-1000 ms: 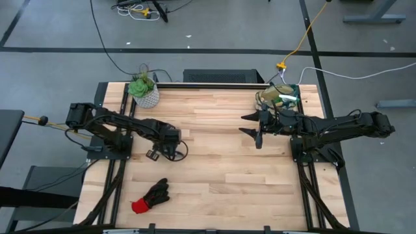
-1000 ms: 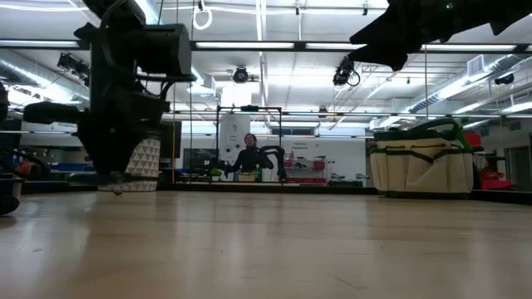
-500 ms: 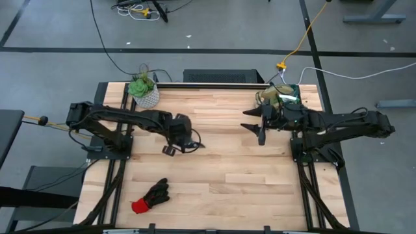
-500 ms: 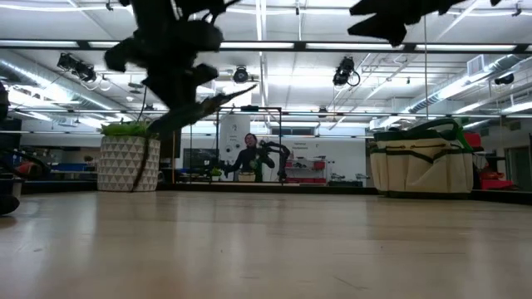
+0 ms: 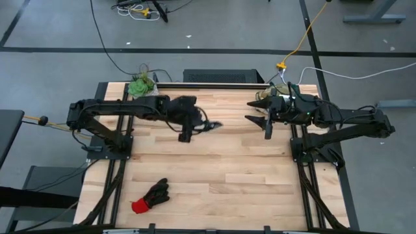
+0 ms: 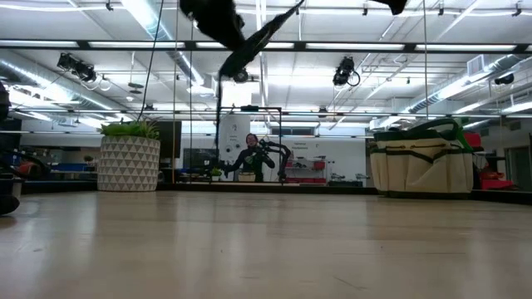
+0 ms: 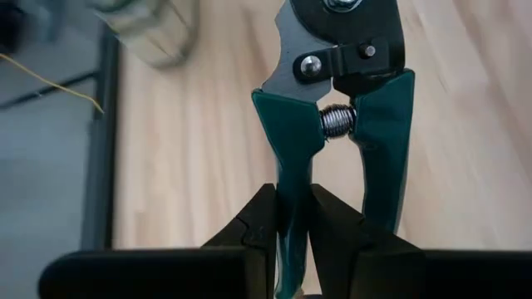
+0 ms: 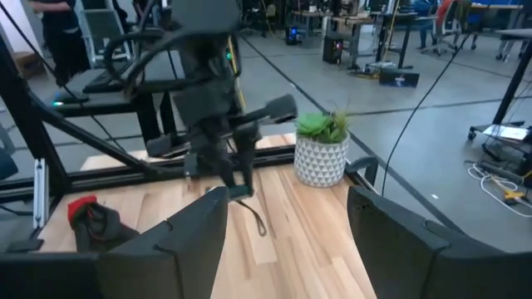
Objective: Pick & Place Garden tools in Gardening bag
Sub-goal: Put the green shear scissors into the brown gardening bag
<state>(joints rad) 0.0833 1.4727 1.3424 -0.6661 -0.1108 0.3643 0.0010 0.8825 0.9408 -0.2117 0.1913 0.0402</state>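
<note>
Dark-handled pruning shears (image 7: 332, 108) hang above the table's middle, with my left gripper (image 5: 193, 127) shut on one of their handles. In the low view they slant high over the boards (image 6: 259, 37). My right gripper (image 5: 259, 114) stands open in the air at the far right, just left of the gardening bag (image 6: 424, 166), which my right arm mostly hides from above. A black glove with a red cuff (image 5: 151, 196) lies flat near the front left edge. My left gripper pinches one dark green handle (image 7: 291, 199) of the shears between its two fingers (image 7: 264, 224). The other handle (image 7: 384, 149) stays outside the hold. The shears stick out ahead of the fingers, pivot and blades away from the wrist. They are tilted and lifted clear of the table.
A leafy plant in a white patterned pot (image 5: 140, 87) stands at the far left corner. Bare wooden boards (image 5: 221, 169) stretch between the glove and the bag. A person (image 6: 248, 156) stands in the room far behind the table.
My left gripper has risen from the table and gone toward the far and right edges, tipping from pointing down to slanting forward. The shears came up with it, lifted clear of the boards. My right gripper has risen a little, still open.
</note>
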